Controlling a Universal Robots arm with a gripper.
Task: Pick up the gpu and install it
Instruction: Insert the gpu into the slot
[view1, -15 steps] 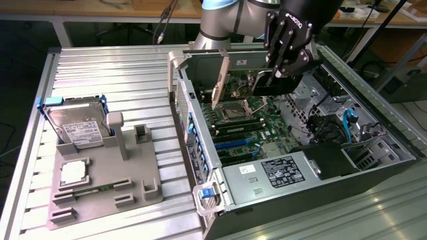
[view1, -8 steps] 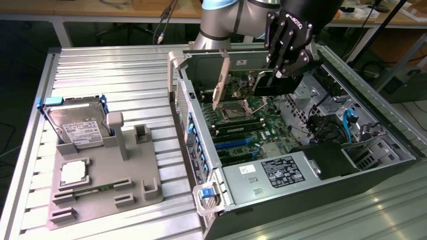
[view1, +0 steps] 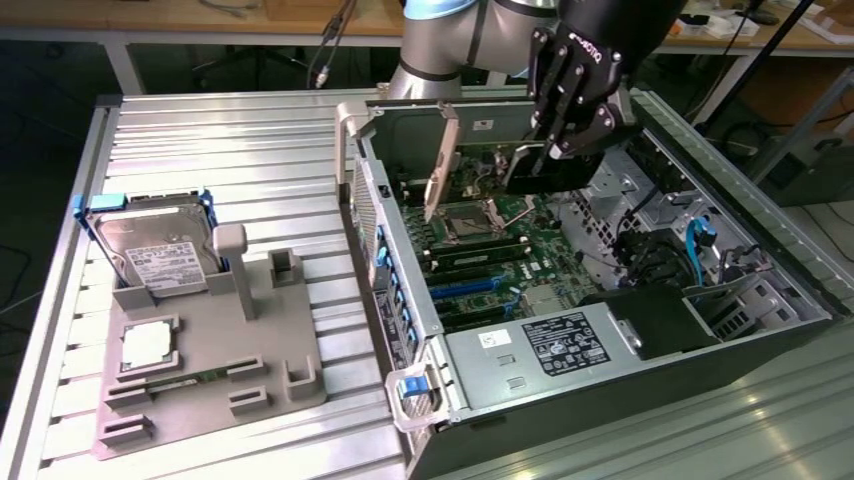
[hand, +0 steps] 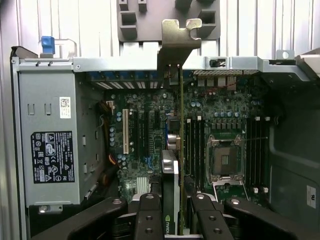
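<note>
The hand (view1: 563, 148) is closed narrowly on the gpu (hand: 181, 150), gripping one end of it above the open computer case (view1: 360, 190). The pick-up looks done. The card stands on edge over the motherboard (hand: 145, 135), and it does not sit in a slot. Its long axis runs from the hand toward the case's back wall, with the metal bracket (hand: 177, 37) at that far end.

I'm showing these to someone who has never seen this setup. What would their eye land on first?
First, the open computer case at the exterior view's right, its green motherboard bare, with the black gripper over it. The gripper is shut on the gpu, held on edge above the motherboard. At the exterior view's left, a grey tray carries a hard drive with a white label.
</note>
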